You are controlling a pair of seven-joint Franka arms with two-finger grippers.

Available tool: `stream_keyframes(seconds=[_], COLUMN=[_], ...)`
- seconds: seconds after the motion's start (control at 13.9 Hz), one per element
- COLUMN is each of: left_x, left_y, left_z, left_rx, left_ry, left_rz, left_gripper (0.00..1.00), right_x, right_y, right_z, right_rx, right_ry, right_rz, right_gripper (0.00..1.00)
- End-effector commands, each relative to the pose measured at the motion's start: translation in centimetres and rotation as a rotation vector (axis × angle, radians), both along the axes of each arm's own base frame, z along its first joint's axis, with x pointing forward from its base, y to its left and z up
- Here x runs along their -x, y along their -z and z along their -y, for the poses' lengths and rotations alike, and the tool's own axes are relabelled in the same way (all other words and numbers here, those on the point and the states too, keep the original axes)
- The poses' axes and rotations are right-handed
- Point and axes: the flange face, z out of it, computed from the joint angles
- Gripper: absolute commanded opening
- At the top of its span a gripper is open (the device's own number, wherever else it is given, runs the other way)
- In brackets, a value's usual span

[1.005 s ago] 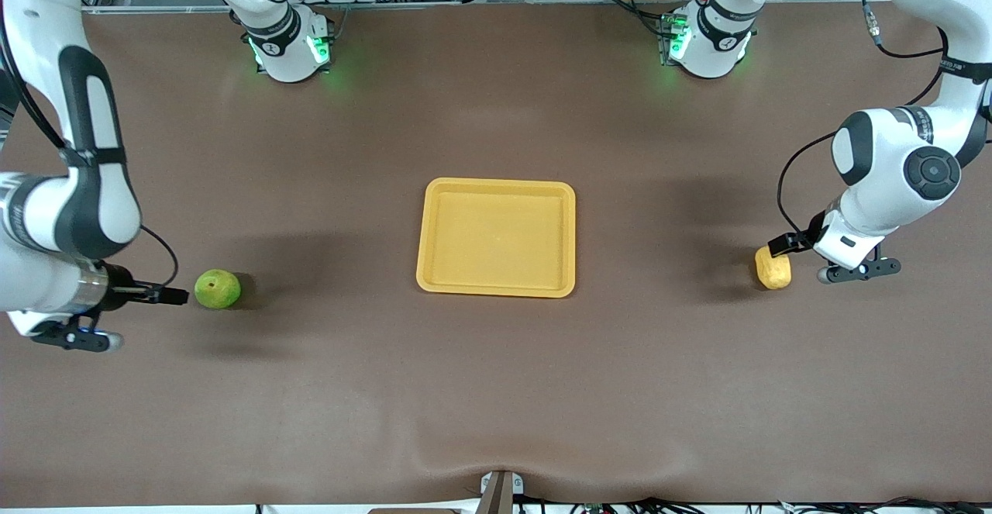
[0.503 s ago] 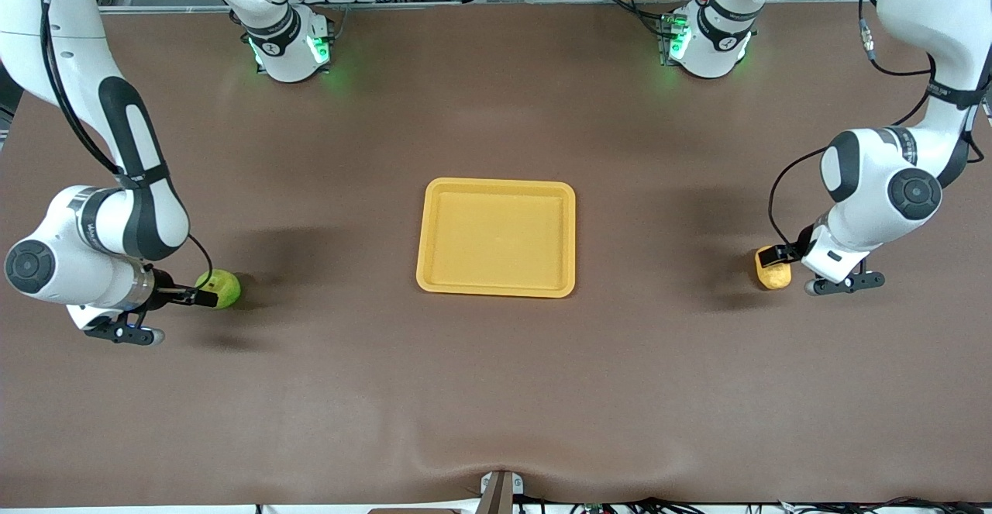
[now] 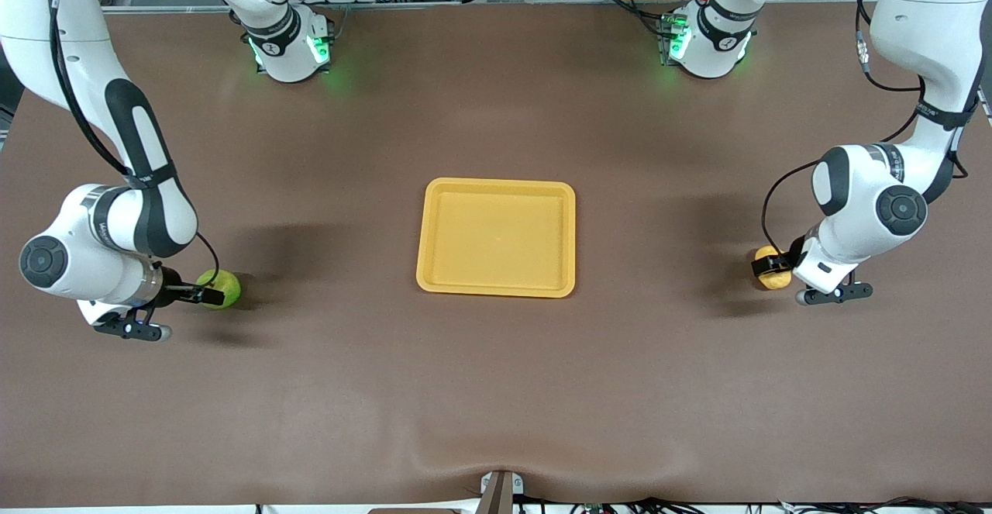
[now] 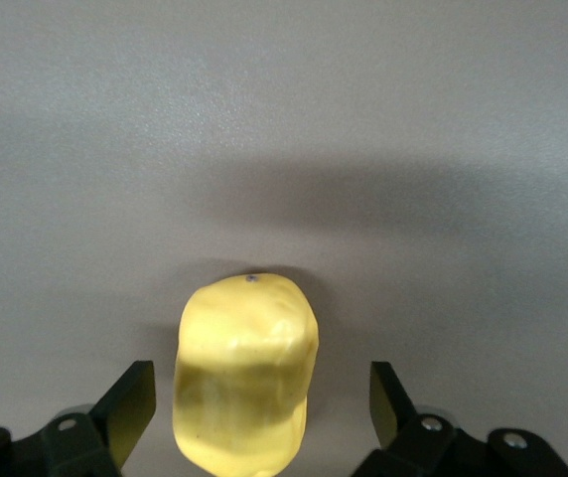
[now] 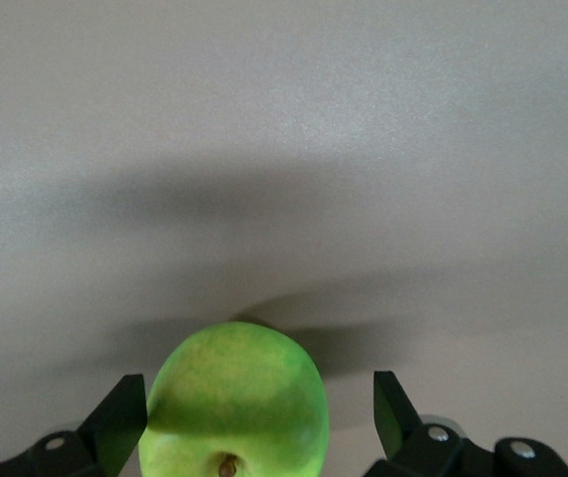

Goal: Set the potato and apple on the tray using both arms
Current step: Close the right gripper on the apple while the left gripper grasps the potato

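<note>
The yellow potato (image 3: 767,272) lies on the brown table toward the left arm's end. My left gripper (image 3: 769,265) is open and still above it, coming down; in the left wrist view the potato (image 4: 245,373) sits between the fingers (image 4: 130,405) with gaps on both sides. The green apple (image 3: 222,288) lies toward the right arm's end. My right gripper (image 3: 205,294) is open and still above it, coming down; in the right wrist view the apple (image 5: 232,402) sits between the fingers (image 5: 123,415), closer to one. The yellow-orange tray (image 3: 497,237) lies empty in the table's middle.
The arms' green-lit bases (image 3: 288,43) stand along the table edge farthest from the front camera. A small bracket (image 3: 498,491) sits at the table's near edge.
Both arms have moved in toward their fruit: the right gripper has come down to just above the apple, and the left gripper has come down to just above the potato. Neither fruit has moved.
</note>
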Motion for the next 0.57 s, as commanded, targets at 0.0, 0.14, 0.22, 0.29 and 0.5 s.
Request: stream_keyframes(seconds=[0.0,0.14,0.22,0.29,0.5], left_x=[-0.4,-0.3,-0.2,-0.2,-0.2], left_y=[0.7,1.4,1.6,2.0,2.2], left_z=[0.0,-0.1,-0.2,-0.2,0.0], left_rx=[-0.014,-0.021,-0.021,-0.02,-0.018], left_ry=[0.029,0.04,0.039,0.039,0.04], left_rz=[-0.002,-0.014,-0.015,-0.023,-0.026], left_gripper=[0.91,0.89,0.88,0.86,0.67], right_x=[1.0,1.2,1.3,1.3,2.0], right_y=[0.4,0.8,0.9,1.2,2.2], right_z=[-0.1,-0.2,-0.3,-0.3,-0.5], right_rx=[-0.013,-0.014,-0.013,-0.014,-0.018], right_ry=[0.016,0.014,0.015,0.013,0.008], right_rz=[0.007,0.003,0.006,0.001,-0.023], right_gripper=[1.0,1.0,1.0,1.0,1.0])
